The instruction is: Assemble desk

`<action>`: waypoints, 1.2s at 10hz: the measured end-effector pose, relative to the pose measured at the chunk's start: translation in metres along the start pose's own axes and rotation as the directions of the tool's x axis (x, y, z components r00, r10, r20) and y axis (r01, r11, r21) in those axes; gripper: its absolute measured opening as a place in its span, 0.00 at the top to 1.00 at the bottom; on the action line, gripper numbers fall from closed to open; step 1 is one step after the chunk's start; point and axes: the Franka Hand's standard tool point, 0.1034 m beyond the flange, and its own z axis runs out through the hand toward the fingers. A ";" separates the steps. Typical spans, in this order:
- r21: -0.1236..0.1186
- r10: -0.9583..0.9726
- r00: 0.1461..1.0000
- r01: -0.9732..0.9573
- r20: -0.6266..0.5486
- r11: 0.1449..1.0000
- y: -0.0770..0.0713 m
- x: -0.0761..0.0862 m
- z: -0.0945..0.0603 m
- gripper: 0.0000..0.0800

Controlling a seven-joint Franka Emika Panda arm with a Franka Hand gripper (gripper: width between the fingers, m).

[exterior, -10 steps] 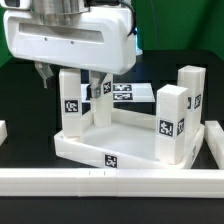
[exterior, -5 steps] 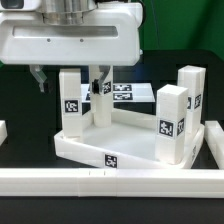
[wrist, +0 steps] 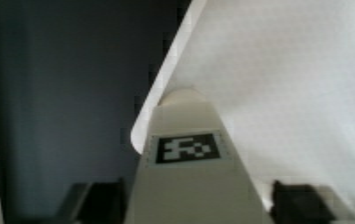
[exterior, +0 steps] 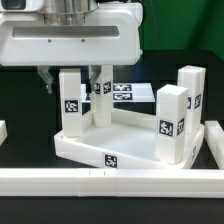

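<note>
Above tabletop (exterior: 120,140) | arm vertical, jaws straddling upright leg (exterior: 72,100) | grip contact: cannot tell

marker board (exterior: 128,94) flat on black table (exterior: 20,125); white rail (exterior: 110,180) along front.

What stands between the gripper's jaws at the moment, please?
A tagged white leg of the desk stands between the jaws, seen clearly in the wrist view.
</note>
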 end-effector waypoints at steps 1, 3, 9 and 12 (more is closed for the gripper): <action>0.000 0.015 1.000 -0.015 0.000 1.000 0.000 0.000 0.000 0.64; 0.000 0.019 1.000 -0.019 0.000 1.000 0.000 0.000 0.000 0.64; 0.065 0.642 0.766 -0.642 0.028 0.764 -0.002 -0.001 0.001 0.64; 0.056 0.846 0.529 -0.848 0.060 0.526 -0.003 0.002 0.002 0.64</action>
